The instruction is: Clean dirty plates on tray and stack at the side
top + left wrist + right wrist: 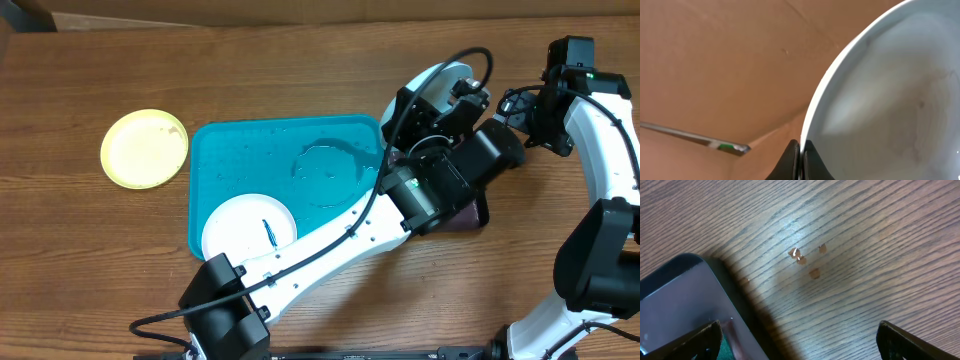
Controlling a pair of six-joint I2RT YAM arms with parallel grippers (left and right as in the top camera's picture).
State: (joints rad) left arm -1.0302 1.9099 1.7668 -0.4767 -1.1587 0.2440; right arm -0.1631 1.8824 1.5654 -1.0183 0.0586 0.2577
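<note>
- Light blue plate (890,100) mostly hidden behind left arm (330,235) overhead; rim pinched in closed left gripper (800,157), past tray's (230,160) far right corner.
- White plate (240,235), teal-smeared, on tray; yellow plate (145,148) on table, left.
- Right gripper (799,330) spread wide, empty, beside cut-off black tray (675,290).

3 plates (144,148) (248,228) (441,79) and, seemingly, 2 trays (230,150) (677,292).

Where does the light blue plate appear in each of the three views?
Overhead: the light blue plate is at the upper right, beyond the turquoise tray, half hidden by the left arm.
Left wrist: it fills the right half.
Right wrist: not in it; only the wood table and a black tray corner.
Shared landmark: the left end effector, shut on the plate's rim, links the overhead and left wrist views.
</note>
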